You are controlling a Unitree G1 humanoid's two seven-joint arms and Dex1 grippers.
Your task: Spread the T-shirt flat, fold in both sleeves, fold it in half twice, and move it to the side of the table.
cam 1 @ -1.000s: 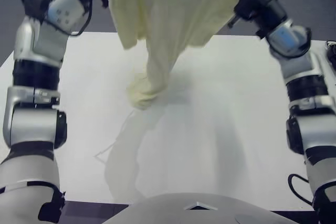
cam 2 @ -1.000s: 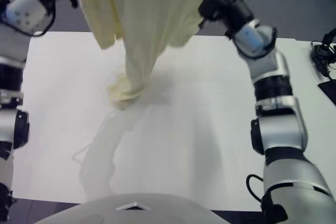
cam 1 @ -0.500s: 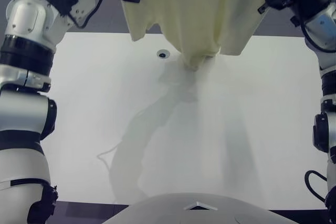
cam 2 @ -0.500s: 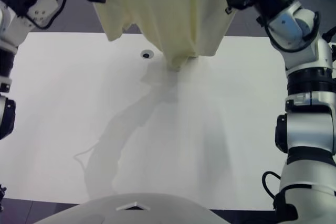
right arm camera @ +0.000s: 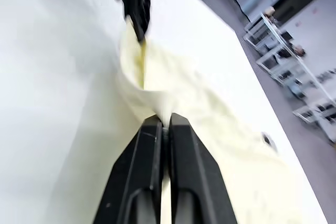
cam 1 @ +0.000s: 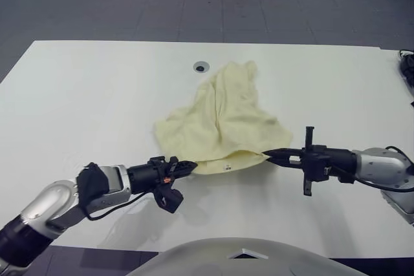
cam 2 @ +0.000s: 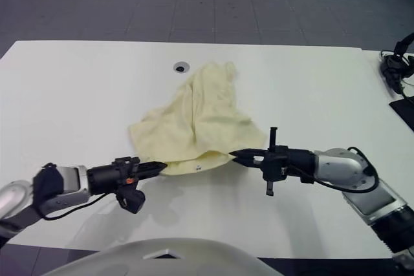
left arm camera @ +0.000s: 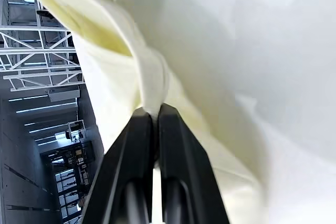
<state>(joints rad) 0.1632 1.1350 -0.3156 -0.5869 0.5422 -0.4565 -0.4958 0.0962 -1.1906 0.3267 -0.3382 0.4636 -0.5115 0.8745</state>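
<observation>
Gripping anything up front?

Yep, left gripper is clamped tight on the T-shirt at one near-edge corner, right gripper pinched closed on the other corner, both low over the table.

And the shirt itself?

Rumpled mid-table, wide edge nearest the robot, narrowing toward the round hole farther back.

left gripper pinched on t-shirt edge, above table.
</observation>
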